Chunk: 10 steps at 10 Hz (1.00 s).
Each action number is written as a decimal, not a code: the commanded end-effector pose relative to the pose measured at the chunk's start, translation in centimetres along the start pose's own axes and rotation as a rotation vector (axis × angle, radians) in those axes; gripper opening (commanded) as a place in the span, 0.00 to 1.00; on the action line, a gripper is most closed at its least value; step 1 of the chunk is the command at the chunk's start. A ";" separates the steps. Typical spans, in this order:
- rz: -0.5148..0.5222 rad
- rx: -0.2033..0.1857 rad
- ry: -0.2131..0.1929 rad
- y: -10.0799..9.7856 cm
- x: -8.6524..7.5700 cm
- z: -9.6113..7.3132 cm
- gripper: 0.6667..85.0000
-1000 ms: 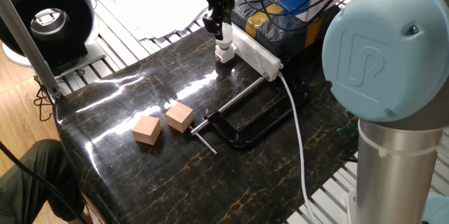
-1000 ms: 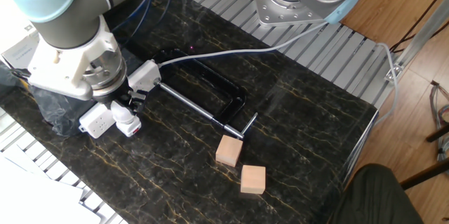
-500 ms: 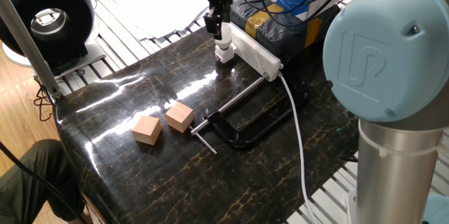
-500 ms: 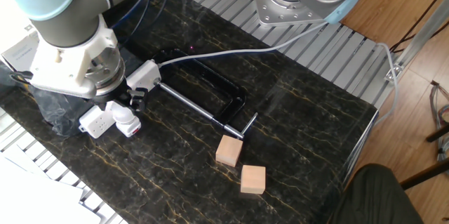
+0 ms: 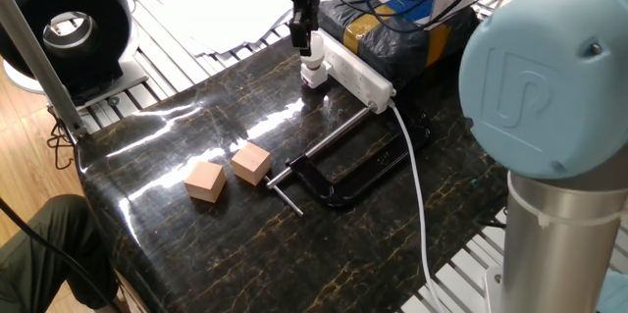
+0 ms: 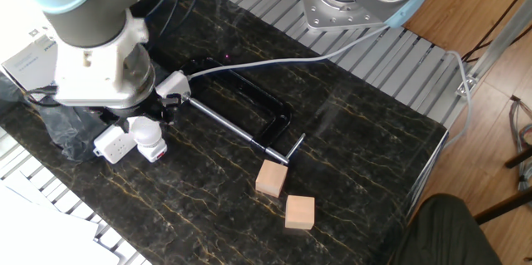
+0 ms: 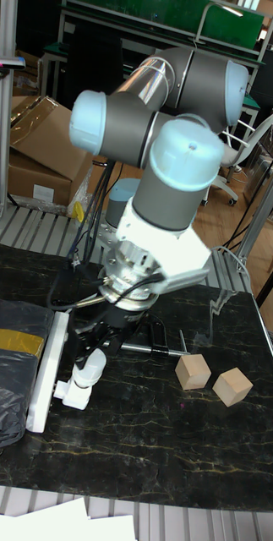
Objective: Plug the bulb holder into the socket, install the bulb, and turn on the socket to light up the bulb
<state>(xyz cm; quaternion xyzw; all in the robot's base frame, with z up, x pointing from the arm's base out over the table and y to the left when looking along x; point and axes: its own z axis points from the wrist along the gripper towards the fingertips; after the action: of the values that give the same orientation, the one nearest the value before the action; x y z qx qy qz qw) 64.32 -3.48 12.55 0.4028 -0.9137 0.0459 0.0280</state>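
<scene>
The socket [image 5: 359, 75] is a long white power strip at the table's back edge, also seen as the socket [image 6: 114, 142] and the socket [image 7: 43, 372]. At its end sits the white bulb holder [image 5: 312, 79], which shows a red mark on the bulb holder [image 6: 155, 152]. The bulb [image 5: 312, 61] stands upright in the holder, seen too as the bulb [image 6: 147, 132] and the bulb [image 7: 92, 365]. My gripper [image 5: 305, 42] hangs just above the bulb, open, its fingers off the globe. The gripper [image 7: 101, 340] sits directly over it.
A black C-clamp [image 5: 339, 171] lies mid-table, close to the strip. Two tan wooden cubes [image 5: 228, 173] sit toward the front. The strip's white cable [image 5: 417, 190] runs off the table. A black wrapped bundle [image 5: 392, 33] lies behind the strip.
My gripper has risen slightly, and its fingers have come off the bulb. The bulb stays upright in the holder and more of it shows.
</scene>
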 end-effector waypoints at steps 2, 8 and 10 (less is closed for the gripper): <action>-0.329 0.062 -0.054 -0.7 -1.1 -1.0 0.75; -0.507 0.065 -0.049 -0.8 1.0 0.1 0.74; -0.558 0.054 -0.065 -0.5 0.7 0.3 0.72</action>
<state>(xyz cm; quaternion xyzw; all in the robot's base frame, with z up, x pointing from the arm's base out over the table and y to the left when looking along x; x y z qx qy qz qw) 64.42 -4.49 12.54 0.6107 -0.7897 0.0577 0.0048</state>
